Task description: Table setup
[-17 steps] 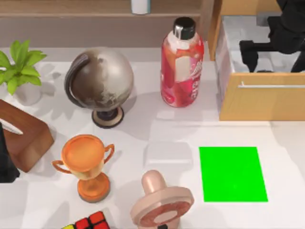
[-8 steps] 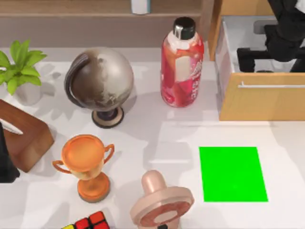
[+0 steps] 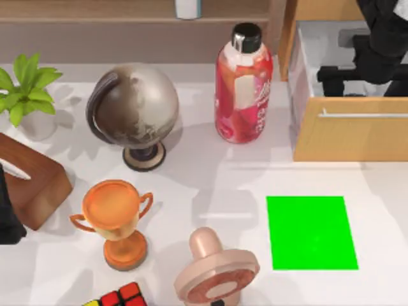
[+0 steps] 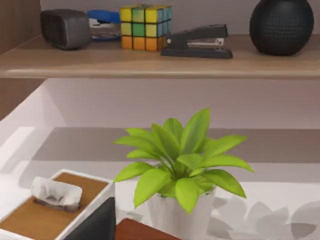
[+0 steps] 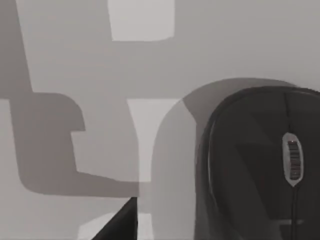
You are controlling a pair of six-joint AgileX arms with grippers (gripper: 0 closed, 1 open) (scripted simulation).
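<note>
The right gripper (image 3: 363, 70) hangs inside the open wooden drawer (image 3: 350, 137); how wide it stands I cannot tell. Under it, on the drawer floor, lies a dark mouse (image 5: 260, 165), long axis along its scroll wheel (image 5: 292, 159). The left arm (image 3: 7, 210) is parked at the table's left edge.
</note>
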